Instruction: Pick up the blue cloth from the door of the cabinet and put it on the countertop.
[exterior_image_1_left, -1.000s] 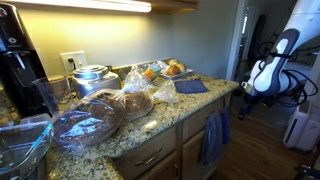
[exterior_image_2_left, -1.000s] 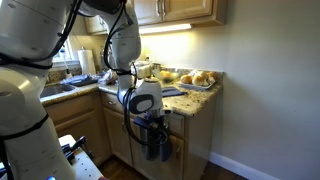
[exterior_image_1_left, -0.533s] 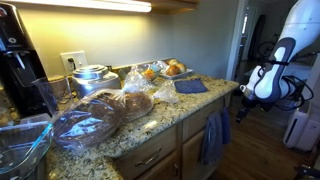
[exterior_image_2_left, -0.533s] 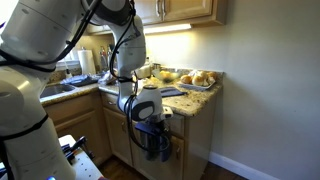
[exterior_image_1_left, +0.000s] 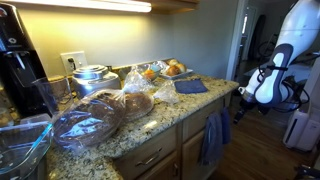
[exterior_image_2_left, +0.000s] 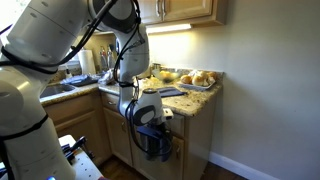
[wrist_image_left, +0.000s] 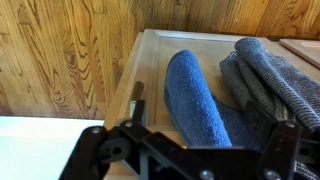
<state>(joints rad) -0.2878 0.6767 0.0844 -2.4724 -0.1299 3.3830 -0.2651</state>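
Observation:
The blue cloth hangs limp over the door of the cabinet, a light wooden panel with a recessed frame. It also shows in an exterior view, below the speckled countertop. My gripper is open, with its fingers on either side of the cloth's upper part and not closed on it. In both exterior views the gripper is level with the door front. In one of them the gripper hides most of the cloth.
A duller slate-blue towel hangs right beside the blue cloth. On the countertop are a small folded dark-blue cloth, bagged bread, a tray of pastries and a coffee maker. A wall stands near the cabinet's end.
The arm has dropped a little and the gripper has moved closer to the cloth on the door. The cloth hangs as before.

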